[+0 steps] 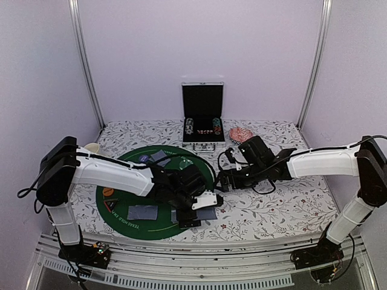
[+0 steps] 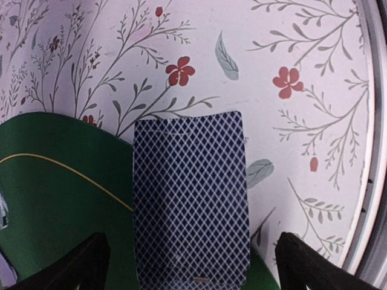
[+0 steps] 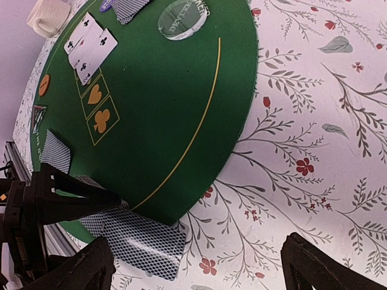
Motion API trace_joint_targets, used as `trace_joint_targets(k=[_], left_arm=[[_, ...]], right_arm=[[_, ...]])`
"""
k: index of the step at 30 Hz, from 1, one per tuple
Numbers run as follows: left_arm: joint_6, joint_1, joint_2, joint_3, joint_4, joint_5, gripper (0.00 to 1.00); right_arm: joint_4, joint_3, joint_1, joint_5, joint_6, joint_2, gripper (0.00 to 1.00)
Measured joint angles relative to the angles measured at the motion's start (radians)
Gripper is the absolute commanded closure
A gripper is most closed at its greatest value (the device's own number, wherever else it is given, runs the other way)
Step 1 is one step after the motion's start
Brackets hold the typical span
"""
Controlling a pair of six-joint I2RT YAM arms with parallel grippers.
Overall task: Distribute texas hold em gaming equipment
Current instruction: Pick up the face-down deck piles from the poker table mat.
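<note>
Left wrist view shows the left gripper (image 2: 193, 269) wide open above a face-down playing card (image 2: 190, 199), which lies partly on the green mat (image 2: 54, 175), partly on the floral cloth (image 2: 290, 121). The right gripper (image 3: 196, 266) also hangs open.

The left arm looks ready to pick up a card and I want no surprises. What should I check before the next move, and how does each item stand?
1. Left end effector open: ok, fingers wide on either side of the face-down card.
2. Card centred between the fingers: ok.
3. Card lying flat: cannot tell; it straddles the edge of the green mat and the tablecloth.
4. Right end effector open and empty: ok.
5. Clearance between the two end effectors: cannot tell; they are close at the mat's edge.
</note>
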Motion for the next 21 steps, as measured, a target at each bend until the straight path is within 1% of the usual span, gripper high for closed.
trace_joint_targets(k=[8, 17, 21], left_arm=[[-0.001, 0.025, 0.003, -0.001, 0.003, 0.017, 0.02], [-0.007, 0.064, 0.011, -0.009, 0.008, 0.122, 0.02], [-0.006, 0.088, 0.020, -0.015, 0.008, 0.161, 0.06]], right_arm=[[-0.003, -0.008, 0.000, -0.003, 0.008, 0.000, 0.01], [-0.002, -0.023, -0.016, -0.002, 0.029, 0.000, 0.01], [-0.010, -0.042, -0.026, -0.003, 0.042, 0.000, 0.01]])
